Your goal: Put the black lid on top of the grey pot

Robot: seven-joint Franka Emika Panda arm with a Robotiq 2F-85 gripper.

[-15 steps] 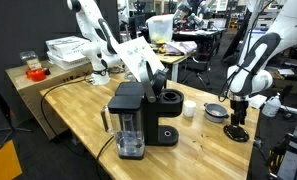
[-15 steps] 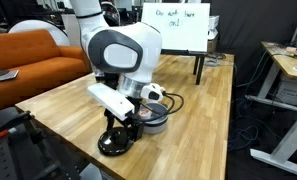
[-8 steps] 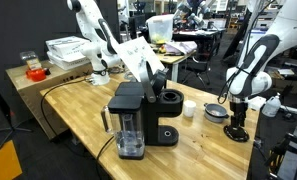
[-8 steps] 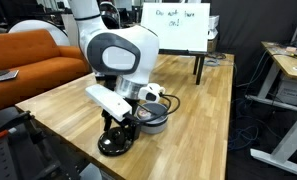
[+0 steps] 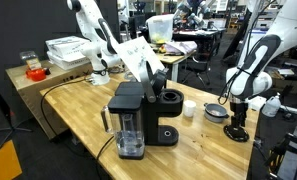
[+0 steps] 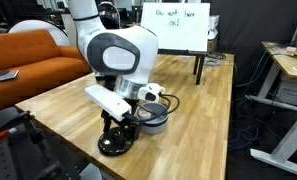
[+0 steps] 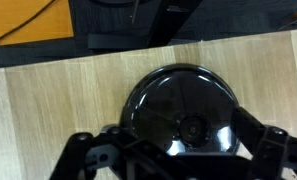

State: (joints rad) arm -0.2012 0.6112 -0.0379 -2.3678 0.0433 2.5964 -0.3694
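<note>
**Lid straddled, pot waiting**

On the left, the lid (image 7: 181,100) lies flat on the desk (image 6: 203,110). Our end effector (image 6: 116,132) is down around it, and we cannot tell whether it pinches. Just right sits the pot (image 6: 153,118). That thin rim could slip free, or the carry could clip the pot.

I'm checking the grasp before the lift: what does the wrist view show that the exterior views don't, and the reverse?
Only the wrist view: a close-up from above of the glossy top of the black lid, flanked by the fingers; contact unclear. Only the exterior views: the grey pot beside it, the coffee machine, the white cup. Shared: the gripper low over the lid on the wooden table.
</note>
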